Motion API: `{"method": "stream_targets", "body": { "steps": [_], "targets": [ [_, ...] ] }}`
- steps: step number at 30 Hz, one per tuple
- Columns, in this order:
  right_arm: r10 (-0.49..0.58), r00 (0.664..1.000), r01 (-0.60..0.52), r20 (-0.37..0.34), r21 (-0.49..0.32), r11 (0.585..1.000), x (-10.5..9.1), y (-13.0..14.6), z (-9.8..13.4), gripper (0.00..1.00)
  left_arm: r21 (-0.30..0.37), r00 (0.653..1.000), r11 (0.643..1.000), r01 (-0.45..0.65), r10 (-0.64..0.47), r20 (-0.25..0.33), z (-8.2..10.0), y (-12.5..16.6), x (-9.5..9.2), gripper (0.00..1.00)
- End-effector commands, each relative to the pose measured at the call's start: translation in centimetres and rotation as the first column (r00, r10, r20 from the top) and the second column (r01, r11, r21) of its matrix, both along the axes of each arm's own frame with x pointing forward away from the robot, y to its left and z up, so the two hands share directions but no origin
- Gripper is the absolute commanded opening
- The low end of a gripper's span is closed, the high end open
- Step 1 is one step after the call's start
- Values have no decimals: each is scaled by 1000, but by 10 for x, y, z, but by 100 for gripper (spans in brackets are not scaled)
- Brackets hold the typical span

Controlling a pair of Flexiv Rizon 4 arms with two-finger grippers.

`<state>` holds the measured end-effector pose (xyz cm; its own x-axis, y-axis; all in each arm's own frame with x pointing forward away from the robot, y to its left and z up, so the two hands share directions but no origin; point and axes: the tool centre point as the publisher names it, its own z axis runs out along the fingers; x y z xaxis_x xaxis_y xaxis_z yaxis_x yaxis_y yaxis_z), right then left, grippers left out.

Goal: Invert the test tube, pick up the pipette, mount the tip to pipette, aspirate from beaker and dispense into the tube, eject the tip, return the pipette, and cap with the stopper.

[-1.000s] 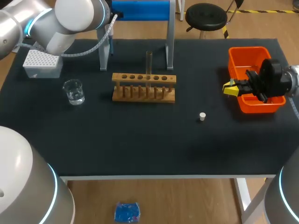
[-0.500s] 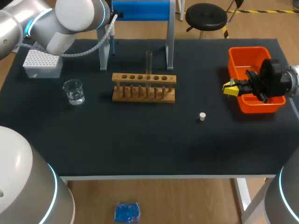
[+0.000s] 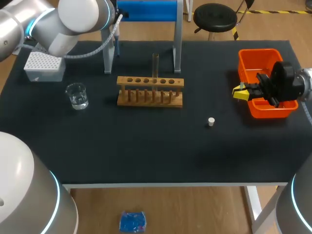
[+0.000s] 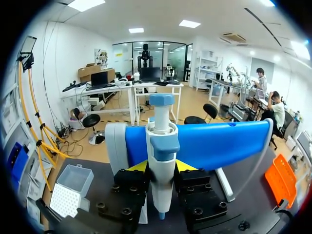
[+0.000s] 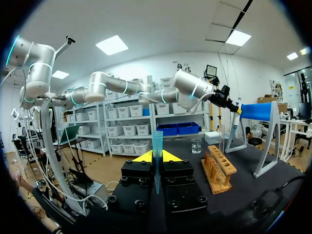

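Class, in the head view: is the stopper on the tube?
No, the stopper lies on the table, away from the tube in the rack.

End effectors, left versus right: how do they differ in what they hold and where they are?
The left end effector holds the thick white-and-blue pipette; the right end effector holds a slim translucent pipette tip. The left end effector is at the blue stand at the table's back; the right end effector is beside the orange bin on the table's right. Both are shut on what they hold.

blue tip (image 5: 157,139) in right pincer (image 5: 157,156)
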<state>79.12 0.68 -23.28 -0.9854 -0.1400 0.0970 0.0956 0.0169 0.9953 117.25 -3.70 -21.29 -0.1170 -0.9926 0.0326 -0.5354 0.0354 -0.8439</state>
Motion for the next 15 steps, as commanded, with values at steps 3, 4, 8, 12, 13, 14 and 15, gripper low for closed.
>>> {"method": "stream_targets", "body": {
  "steps": [3,4,8,12,13,14,15],
  "targets": [
    [1,1000,-1,0,-2,1000,-1,-1,1,0,13,1000,1000,-7,7,0,11,0,1,0],
    [1,1000,-1,0,-2,1000,-1,-1,1,0,14,1000,1000,-7,7,1,12,0,1,0],
    [1,1000,-1,0,-2,1000,-1,-1,1,0,23,1000,1000,-7,7,7,19,1,2,0],
    [1,1000,-1,0,-2,1000,-1,-1,1,0,34,1000,999,-8,8,16,27,2,3,0],
    [1,1000,-1,0,-2,1000,-1,-1,1,0,36,1000,999,-9,8,17,29,2,3,0],
    [1,1000,-1,0,-2,1000,-1,-1,1,0,37,1000,999,-9,8,19,30,2,3,0],
    [1,1000,-1,0,-2,1000,-1,-1,1,0,39,1000,999,-9,8,21,32,2,3,0]
  ]
}}
